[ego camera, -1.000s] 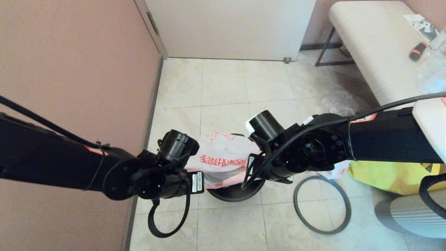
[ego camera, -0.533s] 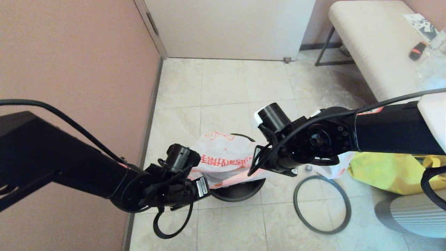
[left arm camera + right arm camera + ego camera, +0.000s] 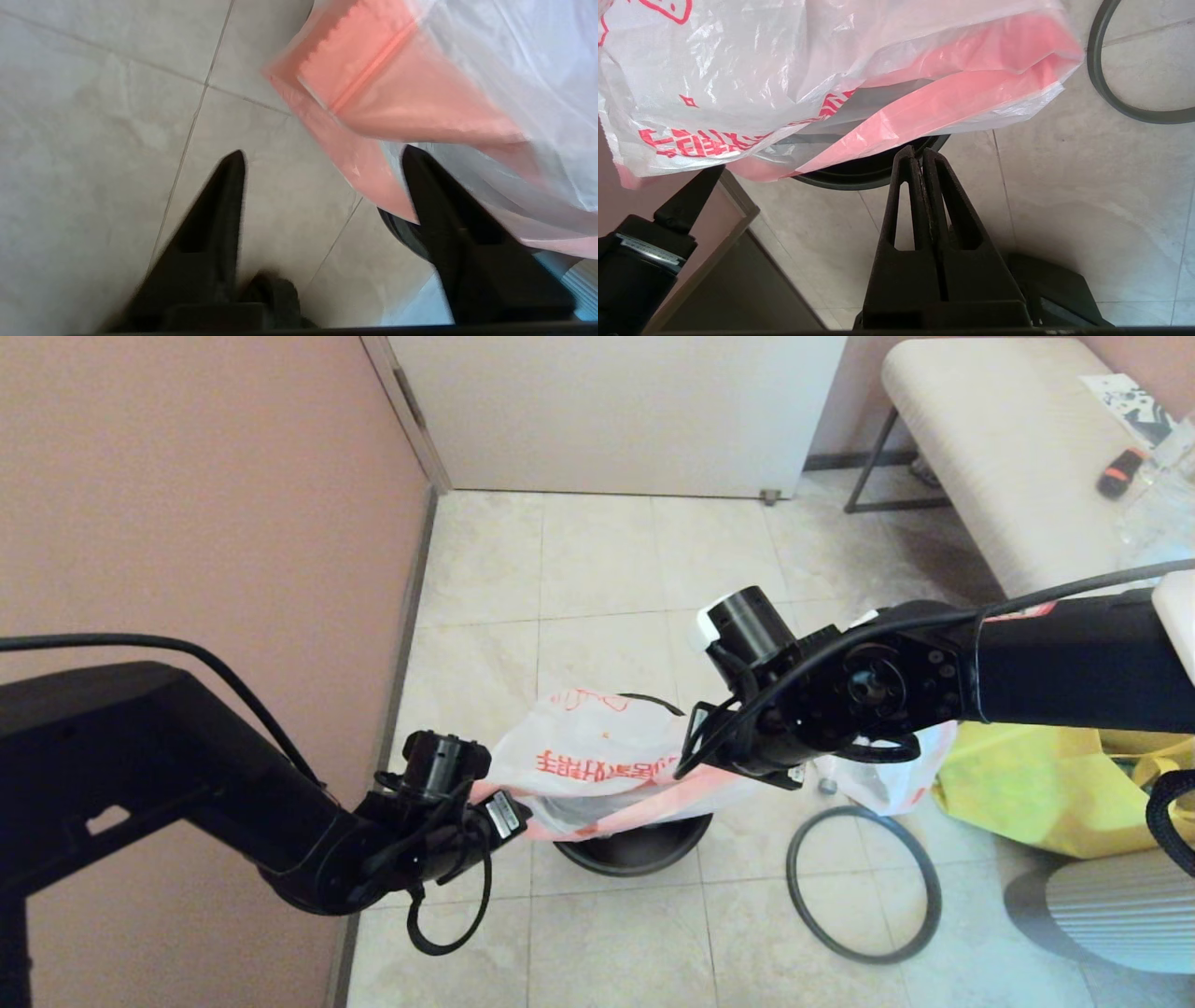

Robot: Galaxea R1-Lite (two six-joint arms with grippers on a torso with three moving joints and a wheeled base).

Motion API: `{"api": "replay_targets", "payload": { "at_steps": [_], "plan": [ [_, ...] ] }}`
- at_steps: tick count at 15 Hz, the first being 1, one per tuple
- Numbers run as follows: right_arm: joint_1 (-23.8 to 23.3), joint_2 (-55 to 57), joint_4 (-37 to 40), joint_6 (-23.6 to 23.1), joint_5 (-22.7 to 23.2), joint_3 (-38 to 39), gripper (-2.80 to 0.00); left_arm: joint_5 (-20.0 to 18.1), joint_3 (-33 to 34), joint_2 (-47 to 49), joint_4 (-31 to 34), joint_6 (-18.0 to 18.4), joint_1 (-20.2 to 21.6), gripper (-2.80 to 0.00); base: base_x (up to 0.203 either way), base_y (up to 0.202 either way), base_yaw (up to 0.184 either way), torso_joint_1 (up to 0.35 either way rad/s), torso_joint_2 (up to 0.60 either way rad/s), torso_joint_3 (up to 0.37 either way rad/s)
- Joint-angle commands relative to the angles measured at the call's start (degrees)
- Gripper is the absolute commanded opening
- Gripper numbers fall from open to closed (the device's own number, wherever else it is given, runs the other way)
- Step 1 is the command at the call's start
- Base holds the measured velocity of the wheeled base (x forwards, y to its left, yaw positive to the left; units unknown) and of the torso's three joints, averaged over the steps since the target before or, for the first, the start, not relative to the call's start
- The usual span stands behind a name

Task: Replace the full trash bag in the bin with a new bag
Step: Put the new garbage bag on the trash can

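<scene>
The new bag (image 3: 597, 756), white with red characters and a pink edge, hangs spread over the black bin (image 3: 635, 849) between my two grippers. My left gripper (image 3: 509, 803) is at the bag's left corner. In the left wrist view it (image 3: 323, 154) stands open, and the pink edge (image 3: 373, 177) lies against one finger without being pinched. My right gripper (image 3: 915, 150) is shut, its tips meeting the pink edge (image 3: 896, 121) above the bin's rim (image 3: 859, 172). The full trash bag (image 3: 887, 775) lies on the floor behind my right arm, mostly hidden. The grey hoop (image 3: 790, 873) lies on the tiles to the bin's right.
A pink wall (image 3: 187, 523) runs close along the left of my left arm. A yellow tote (image 3: 1036, 793) and a grey ribbed object (image 3: 1111, 905) sit at the right. A padded bench (image 3: 990, 457) stands at the back right, to the right of a white door (image 3: 616, 411).
My left arm has sunk and pulled left toward the wall. My right arm has shifted right and a little away. The bag now spreads wider over the bin.
</scene>
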Motion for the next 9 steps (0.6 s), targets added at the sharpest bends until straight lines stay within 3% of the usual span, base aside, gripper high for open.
{"api": "replay_targets", "payload": {
  "at_steps": [1, 4, 9],
  "plan": [
    [-0.17, -0.17, 0.12, 0.27, -0.06, -0.04, -2.80, 1.51, 1.11, 0.57, -1.43, -0.15, 0.39, 0.00, 0.000, 0.000, 0.000, 0.000, 0.00, 0.000],
    [-0.55, -0.35, 0.01, 0.27, 0.66, -0.13, -2.80, 5.41, 3.22, 2.10, -6.44, 1.96, -0.33, 0.00, 0.000, 0.000, 0.000, 0.000, 0.00, 0.000],
    [-1.04, -0.98, 0.02, 0.27, 1.08, -0.57, -2.80, 6.34, 7.64, 11.71, -34.79, 14.26, 1.60, 0.00, 0.000, 0.000, 0.000, 0.000, 0.00, 0.000]
  ]
}}
